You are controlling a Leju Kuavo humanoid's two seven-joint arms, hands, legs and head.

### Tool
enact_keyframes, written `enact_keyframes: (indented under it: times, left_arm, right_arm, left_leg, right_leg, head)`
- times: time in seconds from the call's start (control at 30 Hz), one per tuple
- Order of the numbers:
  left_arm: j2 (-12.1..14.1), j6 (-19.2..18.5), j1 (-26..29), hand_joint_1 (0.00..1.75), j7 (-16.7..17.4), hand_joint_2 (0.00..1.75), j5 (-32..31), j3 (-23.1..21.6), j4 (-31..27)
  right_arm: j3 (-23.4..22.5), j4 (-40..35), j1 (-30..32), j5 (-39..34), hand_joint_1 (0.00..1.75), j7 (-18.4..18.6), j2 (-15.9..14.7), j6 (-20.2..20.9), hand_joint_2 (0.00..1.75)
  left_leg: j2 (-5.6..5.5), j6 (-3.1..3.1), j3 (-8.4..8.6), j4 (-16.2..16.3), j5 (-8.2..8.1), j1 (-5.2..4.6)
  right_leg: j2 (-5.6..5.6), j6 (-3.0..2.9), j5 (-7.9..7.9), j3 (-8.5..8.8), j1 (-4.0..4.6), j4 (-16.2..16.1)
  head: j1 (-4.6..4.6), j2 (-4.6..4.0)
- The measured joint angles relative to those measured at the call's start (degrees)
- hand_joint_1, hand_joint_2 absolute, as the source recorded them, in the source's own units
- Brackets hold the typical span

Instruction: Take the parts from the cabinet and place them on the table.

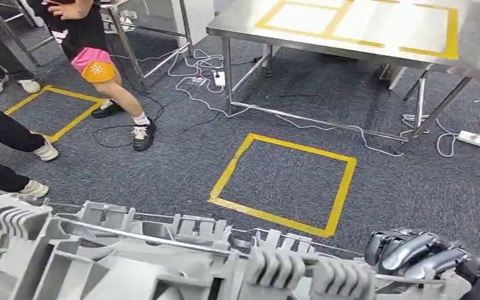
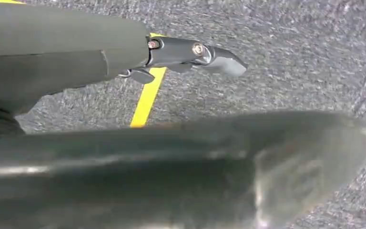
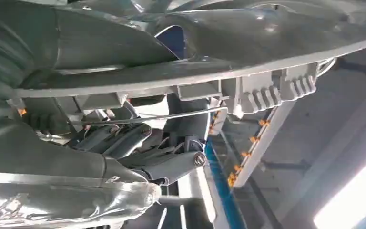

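A large grey plastic part (image 1: 162, 262) with ribs and clips spans the bottom of the head view, carried above the carpet. My right hand (image 1: 425, 253) grips its right end, dark fingers curled over the edge. In the right wrist view those fingers (image 3: 138, 143) wrap under the part (image 3: 248, 43). The part hides my left end in the head view. In the left wrist view my left hand (image 2: 76, 52) reaches over the floor with a dark finger (image 2: 195, 50) stretched out, and the blurred grey mass below it is the hand's own thumb. The steel table (image 1: 350, 37), marked with yellow tape, stands ahead.
A yellow taped square (image 1: 284, 181) marks the carpet between me and the table. Cables and a power strip (image 1: 475, 139) lie around the table legs. A person (image 1: 100, 69) and other people's legs (image 1: 12, 134) stand at the left, by another taped square (image 1: 56, 112).
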Motion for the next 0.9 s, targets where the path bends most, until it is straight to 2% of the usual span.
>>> enact_keyframes:
  times: [0.07,0.1,0.13,0.17,0.2,0.23,0.27,0.3,0.33,0.37,0.4,0.43,0.47,0.57,0.6,0.63,0.67,0.7,0.73,0.77,0.8,0.83,0.87,0.9]
  left_arm:
    - [0.0,-0.04,-0.21,0.0,-0.07,0.0,0.11,-0.04,-0.02]
    - [0.0,-0.07,-0.3,0.0,-0.09,0.0,0.15,-0.04,-0.02]
    - [-0.02,-0.07,-0.34,0.0,-0.11,0.0,0.17,-0.04,-0.02]
    - [-0.15,-0.11,-0.3,0.0,-0.11,0.0,0.17,-0.07,-0.02]
    - [-0.17,-0.13,-0.18,0.0,-0.11,0.0,0.17,-0.09,-0.02]
    - [-0.2,-0.13,0.0,0.0,-0.09,0.0,0.24,-0.11,-0.02]
    - [-0.2,-0.13,0.15,0.0,-0.11,0.0,0.24,-0.11,-0.02]
    - [-0.2,-0.13,0.2,0.0,-0.11,0.0,0.24,-0.11,-0.02]
    - [-0.2,-0.13,0.16,0.0,-0.11,0.0,0.24,-0.11,-0.02]
    - [-0.17,-0.13,0.1,0.0,-0.11,0.0,0.24,-0.13,-0.02]
    - [-0.17,-0.13,0.09,0.0,-0.11,0.0,0.24,-0.13,-0.02]
    - [-0.22,-0.13,0.1,0.0,-0.11,0.0,0.24,-0.13,-0.02]
    - [-0.22,-0.13,0.07,0.0,-0.11,0.0,0.24,-0.13,-0.02]
    - [-0.24,-0.15,-0.08,0.0,-0.09,0.0,0.26,-0.15,-0.02]
    - [-0.44,-0.31,-0.16,0.0,-0.09,0.0,0.26,-0.2,-0.04]
    - [-0.22,-0.33,-0.25,0.0,-0.09,0.0,0.26,-0.2,-0.04]
    - [-0.15,-0.33,-0.21,0.0,-0.09,0.0,0.26,-0.22,-0.04]
    - [-0.15,-0.33,-0.06,0.0,-0.07,0.0,0.33,-0.22,-0.04]
    - [-0.09,-0.35,0.12,0.0,-0.07,0.0,0.33,-0.22,-0.04]
    - [-0.04,-0.35,0.22,0.0,-0.05,0.0,0.31,-0.22,-0.04]
    - [-0.02,-0.35,0.22,0.0,-0.04,0.0,0.31,-0.24,-0.04]
    - [-0.02,-0.37,0.14,0.0,-0.04,0.0,0.31,-0.24,-0.04]
    - [-0.04,-0.37,0.09,0.0,-0.04,0.0,0.33,-0.24,-0.04]
    - [-0.07,-0.39,0.07,0.0,-0.04,0.0,0.33,-0.24,-0.04]
  right_arm:
    - [0.0,0.0,0.07,0.0,1.75,0.0,-0.02,-0.07,1.75]
    - [0.0,-0.02,0.17,0.0,1.75,0.0,-0.02,-0.07,1.75]
    - [0.0,-0.02,0.08,0.0,1.75,0.0,-0.02,-0.07,1.75]
    - [0.0,-0.02,-0.09,-0.02,1.75,-0.02,-0.02,-0.07,1.75]
    - [0.0,0.0,-0.11,-0.04,1.75,-0.02,-0.04,-0.06,1.75]
    - [0.0,0.0,-0.07,-0.04,1.75,-0.02,-0.04,-0.09,1.75]
    - [0.0,0.02,-0.03,-0.04,1.75,0.0,-0.07,-0.09,1.75]
    - [0.0,0.02,-0.02,-0.04,1.75,0.0,-0.09,-0.09,1.75]
    - [0.0,0.02,-0.02,-0.04,1.75,0.0,-0.09,-0.09,1.75]
    - [0.0,0.02,-0.03,-0.04,1.75,0.0,-0.09,-0.09,1.75]
    - [0.0,0.02,-0.03,-0.04,1.75,0.0,-0.09,-0.09,1.75]
    - [0.0,0.02,-0.04,-0.04,1.75,0.0,-0.11,-0.09,1.75]
    - [0.0,0.02,-0.13,-0.04,1.75,0.0,-0.11,-0.09,1.75]
    - [0.0,0.02,0.09,-0.04,1.75,0.0,-0.11,0.07,1.75]
    - [0.0,0.02,0.08,-0.07,1.75,0.0,-0.13,0.3,1.75]
    - [0.0,0.02,0.02,-0.09,1.75,0.0,-0.15,0.39,1.75]
    - [0.0,0.02,-0.21,-0.11,1.75,0.0,-0.15,0.53,1.75]
    - [0.0,0.04,-0.32,-0.09,1.75,0.0,-0.18,0.55,1.75]
    - [0.0,0.07,-0.28,-0.09,1.75,0.0,-0.22,0.52,1.75]
    - [0.0,0.15,-0.27,-0.09,1.75,0.02,-0.26,0.52,1.75]
    - [0.0,0.26,-0.27,-0.07,1.75,0.04,-0.31,0.55,1.75]
    - [0.0,0.37,-0.25,-0.07,1.75,0.09,-0.35,0.53,1.75]
    - [0.0,0.39,-0.25,-0.07,1.75,0.11,-0.37,0.53,1.75]
    - [0.0,0.39,-0.26,0.07,1.75,0.13,-0.39,0.52,1.75]
  left_leg:
    - [1.1,-0.73,0.47,-0.53,0.0,0.07]
    - [0.0,-1.17,0.48,-0.32,-0.34,0.25]
    - [-2.41,-1.34,-0.19,1.24,-1.64,0.21]
    - [-3.66,-1.43,-2.25,5.31,-4.05,0.22]
    - [-4.01,-1.51,-4.62,10.05,-6.26,0.23]
    - [-4.07,-1.55,-6.96,14.5,-7.84,0.21]
    - [-4.13,-1.55,-8.66,17.2,-8.08,0.19]
    - [-4.18,-1.49,-8.77,16.75,-6.82,0.2]
    - [-4.23,-1.39,-7.88,14.28,-4.51,0.23]
    - [-4.56,-1.27,-5.72,9.42,-1.39,0.27]
    - [-5.97,-1.25,-3.22,4.21,1.13,0.41]
    - [-9.04,-1.2,-1.66,0.78,1.67,0.77]
    - [-9.5,-0.77,-1.39,-0.41,1.12,0.94]
    - [-7.99,0.44,-1.26,-0.28,1.27,0.47]
    - [-7.04,1.02,-1.21,-0.6,1.52,0.93]
    - [-6.5,1.43,-1.12,-0.67,1.5,0.9]
    - [-5.96,1.77,-1.07,-0.66,1.4,0.77]
    - [-5.28,1.91,-1.03,-0.66,1.31,0.62]
    - [-4.5,2.01,-0.98,-0.64,1.24,0.49]
    - [-3.75,2.1,-0.92,-0.62,1.14,0.39]
    - [-3.12,2.02,-0.8,-0.61,1.05,0.36]
    - [-2.45,1.94,-0.57,-0.61,0.89,0.34]
    - [-1.88,1.83,-0.25,-0.61,0.66,0.33]
    - [-1.3,1.66,0.16,-0.61,0.41,0.34]
  right_leg:
    - [1.17,-0.75,0.16,-0.21,0.11,-0.29]
    - [1.65,-1.13,0.47,0.16,-0.45,-0.73]
    - [2.1,-1.35,0.54,0.21,-0.56,-0.83]
    - [2.64,-1.46,0.55,0.14,-0.59,-0.83]
    - [3.18,-1.6,0.56,0.1,-0.58,-0.83]
    - [3.82,-1.68,0.54,0.07,-0.55,-0.82]
    - [4.6,-1.69,0.55,0.06,-0.55,-0.82]
    - [5.32,-1.68,0.56,0.11,-0.57,-0.82]
    - [6.06,-1.64,0.58,0.15,-0.62,-0.81]
    - [6.89,-1.48,0.62,0.24,-0.72,-0.8]
    - [7.54,-1.24,0.62,0.31,-0.85,-0.78]
    - [8.13,-0.91,0.66,0.14,-0.8,-0.73]
    - [8.76,-0.56,0.56,-0.18,-0.53,-0.27]
    - [10.24,0.65,1.23,-0.71,-0.95,-1.47]
    - [10.48,0.92,1.16,-0.7,-0.95,-1.3]
    - [7.3,1.09,0.11,-1.32,-0.59,0.24]
    - [4.99,1.31,-2.08,-2.87,-0.56,3.51]
    - [3.68,1.46,-4.42,-4.97,-0.6,7.9]
    - [3.0,1.54,-6.68,-7.42,-0.64,13.04]
    - [2.8,1.6,-7.83,-9.22,-0.64,16.73]
    - [2.75,1.61,-7.47,-9.62,-0.64,17.44]
    - [2.68,1.55,-5.71,-8.38,-0.63,15.25]
    - [2.49,1.41,-3.42,-6.03,-0.63,10.96]
    - [1.69,1.26,-1.07,-2.99,-0.6,5.52]
  head:
    - [0.04,-0.02]
    - [-0.04,0.0]
    - [-0.26,0.0]
    - [-0.39,0.0]
    - [-0.53,0.0]
    - [-0.46,0.0]
    - [-0.48,0.0]
    - [-0.48,0.0]
    - [-0.48,-0.02]
    - [-0.46,0.0]
    - [-0.48,-0.02]
    - [-0.57,-0.02]
    - [-0.55,0.0]
    - [-0.59,0.0]
    - [-0.63,0.0]
    - [-0.28,0.0]
    - [0.08,0.0]
    - [0.09,-0.02]
    - [0.07,-0.02]
    - [0.09,0.0]
    - [0.07,0.0]
    - [0.09,0.0]
    - [0.09,0.0]
    - [0.09,-0.02]
